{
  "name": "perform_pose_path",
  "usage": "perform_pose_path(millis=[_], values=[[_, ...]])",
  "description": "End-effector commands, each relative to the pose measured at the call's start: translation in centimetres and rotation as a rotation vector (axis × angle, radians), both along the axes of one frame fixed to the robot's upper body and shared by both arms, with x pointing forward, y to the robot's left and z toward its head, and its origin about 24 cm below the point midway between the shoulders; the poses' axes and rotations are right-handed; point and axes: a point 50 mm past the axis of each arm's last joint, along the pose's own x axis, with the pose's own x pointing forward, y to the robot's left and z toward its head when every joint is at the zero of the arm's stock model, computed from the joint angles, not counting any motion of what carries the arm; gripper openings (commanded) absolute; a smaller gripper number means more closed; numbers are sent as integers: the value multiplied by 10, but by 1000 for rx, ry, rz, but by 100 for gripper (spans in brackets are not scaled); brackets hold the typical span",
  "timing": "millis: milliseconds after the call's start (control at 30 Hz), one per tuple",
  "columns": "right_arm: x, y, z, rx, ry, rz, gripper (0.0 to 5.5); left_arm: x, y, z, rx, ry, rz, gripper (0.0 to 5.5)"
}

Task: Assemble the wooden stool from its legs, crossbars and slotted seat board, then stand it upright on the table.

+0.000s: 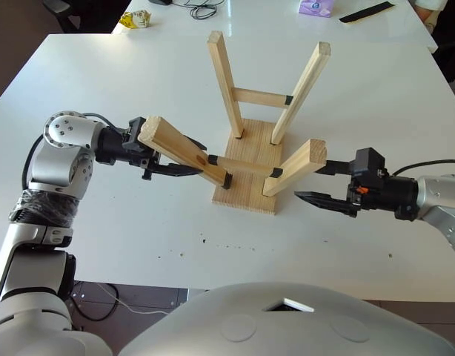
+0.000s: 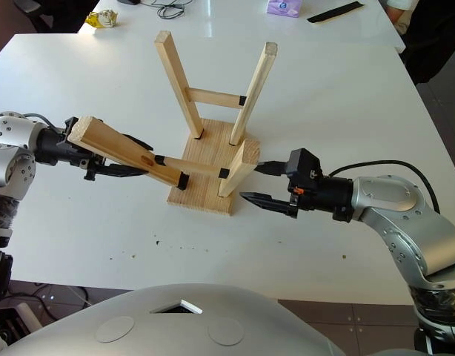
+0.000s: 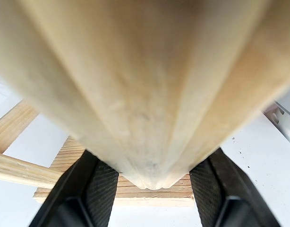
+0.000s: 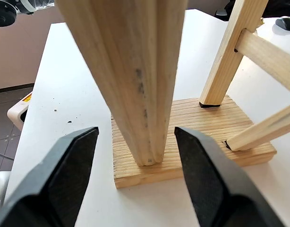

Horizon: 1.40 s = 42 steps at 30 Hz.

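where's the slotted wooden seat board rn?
Head views: the slotted wooden seat board lies flat on the white table, between the left gripper, clamped on a tilted wooden leg, and the open right gripper.

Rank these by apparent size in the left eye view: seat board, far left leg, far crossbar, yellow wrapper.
1. seat board
2. far left leg
3. far crossbar
4. yellow wrapper

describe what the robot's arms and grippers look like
Both arms are rounded silver-grey shells. The left arm has a ball-like joint with small holes, a dark wrapped band below. The right arm has a black cable looping over it, a boxy black module and an orange mark at the wrist. The left gripper and right gripper each have two black tapered fingers.
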Motion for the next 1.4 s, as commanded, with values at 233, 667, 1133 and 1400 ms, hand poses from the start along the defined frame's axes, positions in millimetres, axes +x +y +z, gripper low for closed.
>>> perform_pose_path(millis=[233, 667, 1133, 1400], values=[[7, 13, -3, 0, -80, -2, 298, -18, 0, -42, 234, 227, -45, 207], [5, 15, -5, 15, -95, 5, 298, -17, -8, -30, 226, 265, -66, 207], [-1, 5, -10, -7, -91, -34, 298, -17, 1, -15, 203, 140, -30, 207], [-1, -1, -10, -31, -92, -31, 298, -33, -1, -9, 141, 96, 17, 207]])
